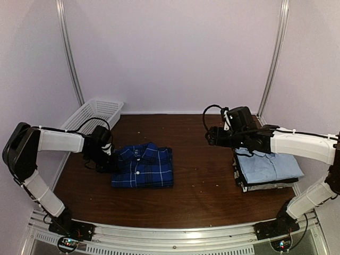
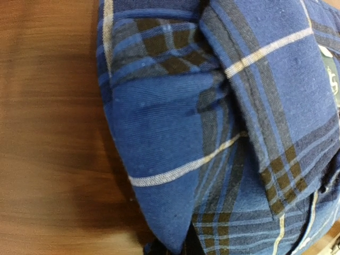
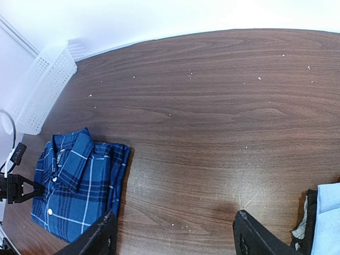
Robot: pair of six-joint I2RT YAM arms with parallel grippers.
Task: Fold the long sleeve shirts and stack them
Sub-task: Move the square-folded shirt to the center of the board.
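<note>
At nine o'clock, your left gripper (image 1: pixel 110 161) is apparently clamping the left edge of the folded plaid shirt (image 1: pixel 143 167) for a short drag. Your right gripper (image 3: pixel 175 239) is hovering spread wide beside the three-o'clock stack (image 1: pixel 271 166), its arm obstructing that landing spot.

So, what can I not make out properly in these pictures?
- Left gripper: top view, fingertips hidden behind its own body at the plaid shirt; left wrist view shows only cloth, so a grip is unconfirmed.
- Lower shirts: top view, covered by the light blue shirt, count unclear.
- Right wrist view: the light blue shirt is cut off by the right edge.
</note>
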